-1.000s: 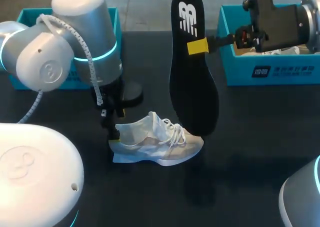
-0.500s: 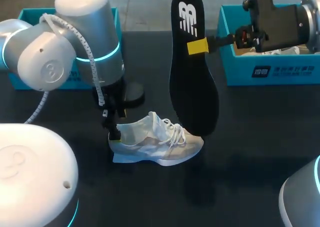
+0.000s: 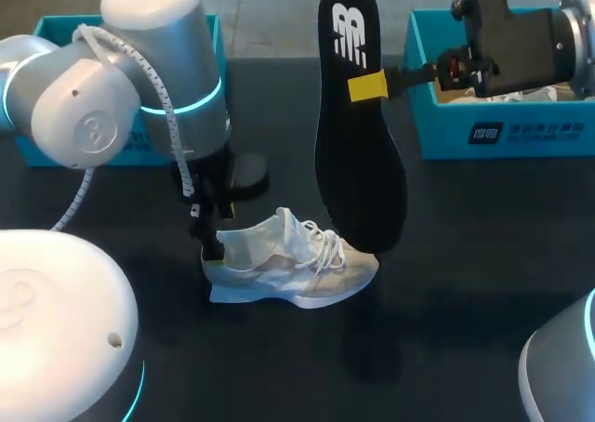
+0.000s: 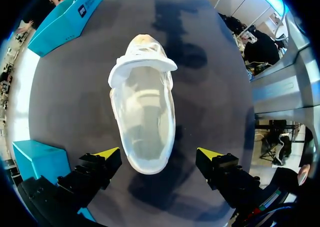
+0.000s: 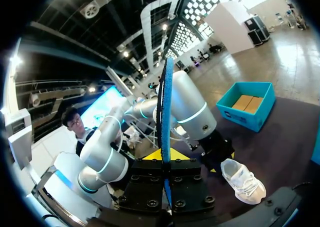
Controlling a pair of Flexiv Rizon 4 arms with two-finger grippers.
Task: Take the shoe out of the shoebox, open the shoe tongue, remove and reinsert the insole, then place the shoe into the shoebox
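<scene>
A white shoe (image 3: 293, 264) lies on its sole on the black table, toe to the right. My left gripper (image 3: 212, 248) hangs over its heel. In the left wrist view the shoe (image 4: 144, 112) has its mouth wide, and its heel end lies between the spread fingers of the left gripper (image 4: 159, 154), which is open and touching nothing. A black insole (image 3: 358, 134) stands upright above the shoe's toe. My right gripper (image 3: 369, 85) is shut on its edge. Seen edge-on in the right wrist view, the insole (image 5: 165, 102) rises from the right gripper (image 5: 165, 154).
A teal shoebox (image 3: 502, 129) holding white paper stands at the back right, under my right arm. A second teal box (image 3: 56, 32) sits at the back left, partly hidden by my left arm. Bare black table lies in front of the shoe.
My left arm has shifted slightly to the right, with its gripper staying at the shoe's heel. The right arm and the insole have not moved.
</scene>
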